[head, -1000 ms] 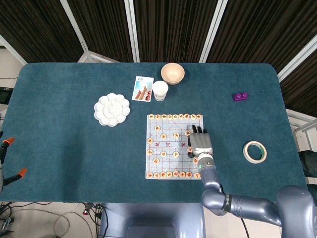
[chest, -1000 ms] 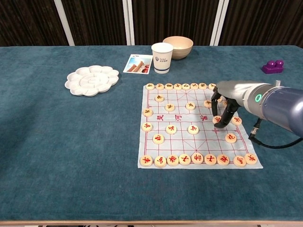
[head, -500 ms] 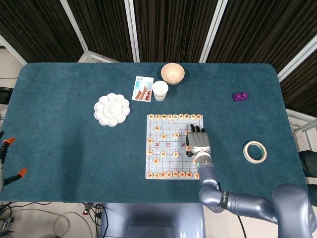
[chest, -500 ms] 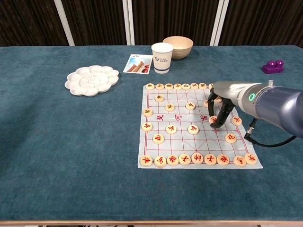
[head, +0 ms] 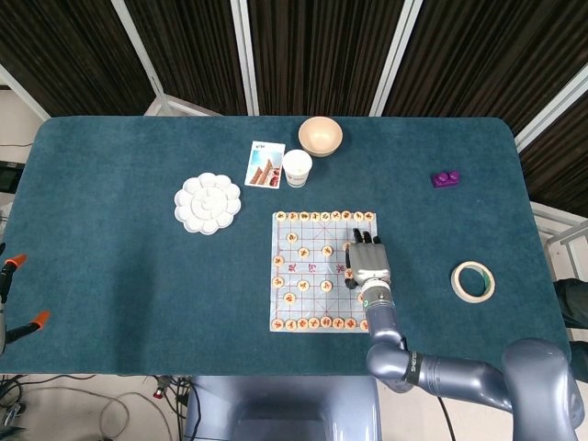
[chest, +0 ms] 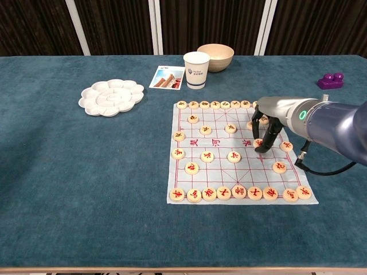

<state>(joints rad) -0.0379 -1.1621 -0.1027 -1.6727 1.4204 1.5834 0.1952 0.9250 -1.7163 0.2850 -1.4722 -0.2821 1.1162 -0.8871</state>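
Note:
A white paper chess board (chest: 218,166) lies on the teal table, with round wooden pieces lined along its far and near edges and several scattered between. My right hand (chest: 265,129) hangs over the board's right side with its fingers pointing down. The fingertips (chest: 268,143) pinch a round chess piece (chest: 258,142) that sits on the sheet. In the head view the same right hand (head: 368,260) covers the right columns of the board (head: 317,276). My left hand shows at the far left edge of the head view.
A paper cup (chest: 196,70), a beige bowl (chest: 215,57) and a picture card (chest: 167,77) stand beyond the board. A white flower-shaped palette (chest: 112,96) lies to the left. A purple block (chest: 331,80) sits far right, and a tape roll (head: 472,280) lies right of the board.
My right hand has shifted a little left and away across the board, and the pinched piece has slid with it. Nothing else has moved.

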